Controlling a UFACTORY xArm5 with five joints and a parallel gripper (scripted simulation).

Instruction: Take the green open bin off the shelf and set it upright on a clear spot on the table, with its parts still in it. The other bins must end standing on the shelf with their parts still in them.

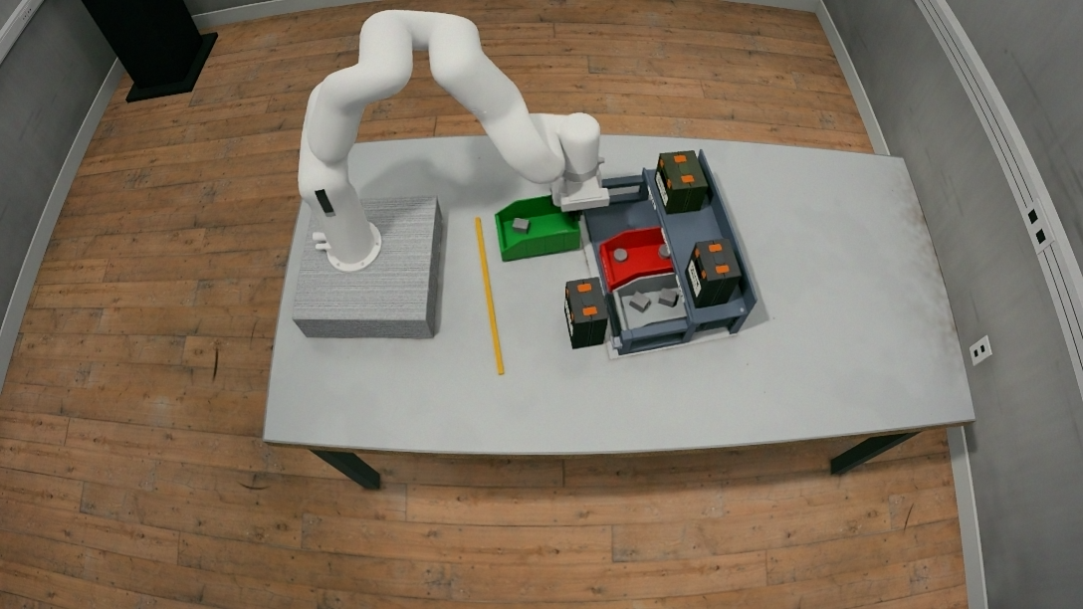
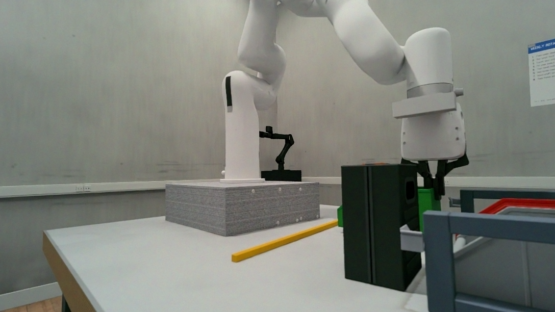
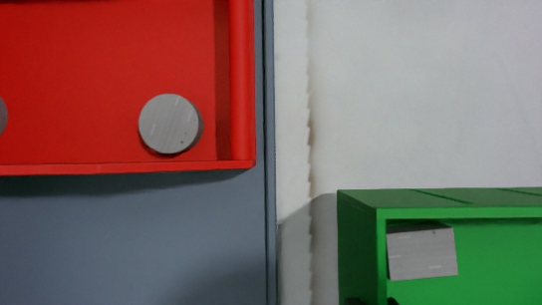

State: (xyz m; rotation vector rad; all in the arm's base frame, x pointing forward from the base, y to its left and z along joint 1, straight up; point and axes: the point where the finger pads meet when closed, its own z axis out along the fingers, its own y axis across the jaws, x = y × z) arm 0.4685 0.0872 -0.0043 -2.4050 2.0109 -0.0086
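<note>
The green open bin point(image 1: 538, 238) point(image 2: 426, 198) point(image 3: 448, 204) is upright over the table point(image 1: 378, 401), just left of the blue-grey shelf point(image 1: 613, 219) point(image 3: 125, 239). A grey block point(image 1: 520, 224) point(image 3: 420, 250) lies inside it. My gripper point(image 1: 579, 204) point(image 2: 434, 191) is shut on the bin's wall on the side nearest the shelf. I cannot tell whether the bin rests on the table or hangs just above it. The red bin point(image 1: 639, 257) point(image 2: 515, 203) point(image 3: 100, 50) stands on the shelf with grey discs point(image 3: 169, 123) in it.
A pale grey bin point(image 1: 652, 316) with two parts sits at the shelf's front. Two black boxes with orange marks point(image 1: 681, 181) point(image 1: 713, 271) stand on the shelf, and a third point(image 1: 585, 310) point(image 2: 378, 225) stands at its front left. A yellow bar point(image 1: 488, 295) point(image 2: 283, 240) lies between the green bin and my grey pedestal point(image 1: 370, 288).
</note>
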